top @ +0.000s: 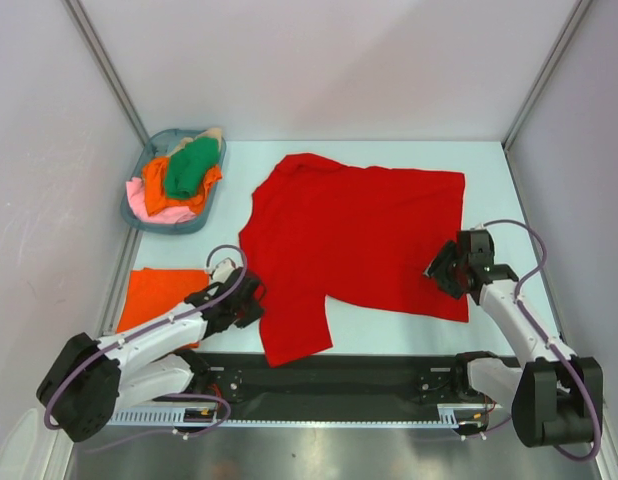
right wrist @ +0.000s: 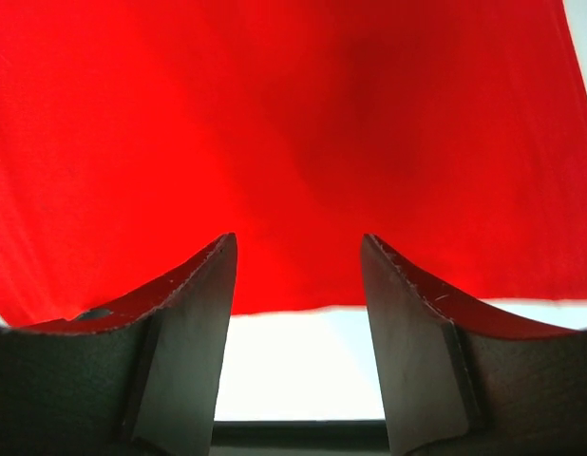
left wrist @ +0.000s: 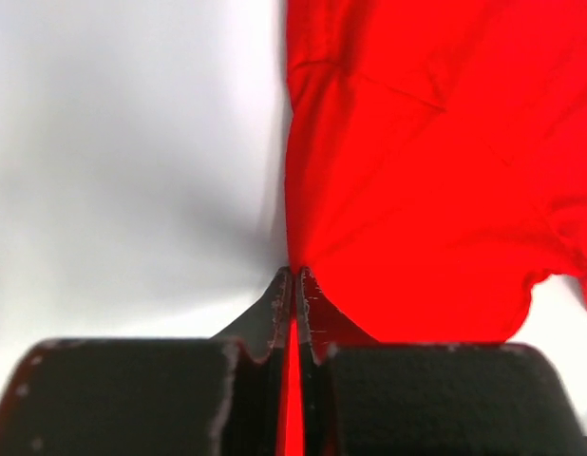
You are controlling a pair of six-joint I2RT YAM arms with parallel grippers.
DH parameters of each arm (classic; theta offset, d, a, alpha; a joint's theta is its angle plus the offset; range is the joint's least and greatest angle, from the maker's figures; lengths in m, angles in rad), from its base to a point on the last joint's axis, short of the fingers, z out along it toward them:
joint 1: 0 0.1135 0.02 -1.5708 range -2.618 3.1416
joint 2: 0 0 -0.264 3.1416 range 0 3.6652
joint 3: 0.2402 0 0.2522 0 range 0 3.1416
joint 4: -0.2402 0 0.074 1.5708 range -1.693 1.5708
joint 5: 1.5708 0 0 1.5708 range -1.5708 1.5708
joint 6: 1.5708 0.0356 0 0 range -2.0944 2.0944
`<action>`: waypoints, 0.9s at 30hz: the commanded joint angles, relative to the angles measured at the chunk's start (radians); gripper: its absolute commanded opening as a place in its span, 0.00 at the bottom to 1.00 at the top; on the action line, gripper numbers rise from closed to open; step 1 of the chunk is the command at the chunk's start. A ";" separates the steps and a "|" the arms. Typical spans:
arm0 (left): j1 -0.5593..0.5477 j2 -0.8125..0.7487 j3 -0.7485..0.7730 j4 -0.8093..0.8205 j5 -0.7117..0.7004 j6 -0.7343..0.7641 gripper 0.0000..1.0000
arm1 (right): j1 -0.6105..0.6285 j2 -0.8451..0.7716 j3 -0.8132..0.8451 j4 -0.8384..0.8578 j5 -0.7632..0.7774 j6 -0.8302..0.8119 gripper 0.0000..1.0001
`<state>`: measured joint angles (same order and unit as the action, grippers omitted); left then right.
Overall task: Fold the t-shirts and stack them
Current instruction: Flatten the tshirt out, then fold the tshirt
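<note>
A bright red t-shirt [top: 354,235] lies spread flat on the table, one sleeve reaching toward the near edge. My left gripper [top: 251,297] is shut on the shirt's left edge; in the left wrist view red cloth [left wrist: 417,171] runs between the closed fingertips [left wrist: 295,277]. My right gripper [top: 439,268] is open over the shirt's near right edge; in the right wrist view the red cloth [right wrist: 293,142] lies just beyond the spread fingers [right wrist: 203,285], nothing between them. A folded orange t-shirt [top: 157,296] lies at the left. Green [top: 189,170], orange, pink and beige shirts are heaped in the basket.
The blue-grey plastic basket [top: 137,218] stands at the back left against the wall. White enclosure walls close in the table on three sides. The black arm-base rail [top: 339,385] runs along the near edge.
</note>
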<state>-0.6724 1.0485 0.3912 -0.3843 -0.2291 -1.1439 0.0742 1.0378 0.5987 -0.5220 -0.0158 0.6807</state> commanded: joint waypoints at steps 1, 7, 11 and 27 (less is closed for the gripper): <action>-0.010 -0.008 0.023 -0.192 -0.036 0.044 0.11 | -0.005 0.053 0.070 0.108 0.014 0.025 0.60; -0.013 -0.004 0.244 -0.254 -0.140 0.217 0.57 | -0.014 0.250 0.240 0.267 0.111 -0.016 0.63; -0.009 0.002 0.395 -0.181 -0.245 0.350 0.71 | -0.053 0.448 0.361 0.388 0.140 -0.096 0.68; 0.358 1.008 1.423 0.282 0.201 0.943 0.64 | -0.264 0.982 0.865 0.568 -0.074 -0.248 0.74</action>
<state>-0.3405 1.9160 1.6192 -0.1173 -0.1444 -0.3710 -0.1764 2.0068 1.3964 -0.0074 -0.0330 0.4877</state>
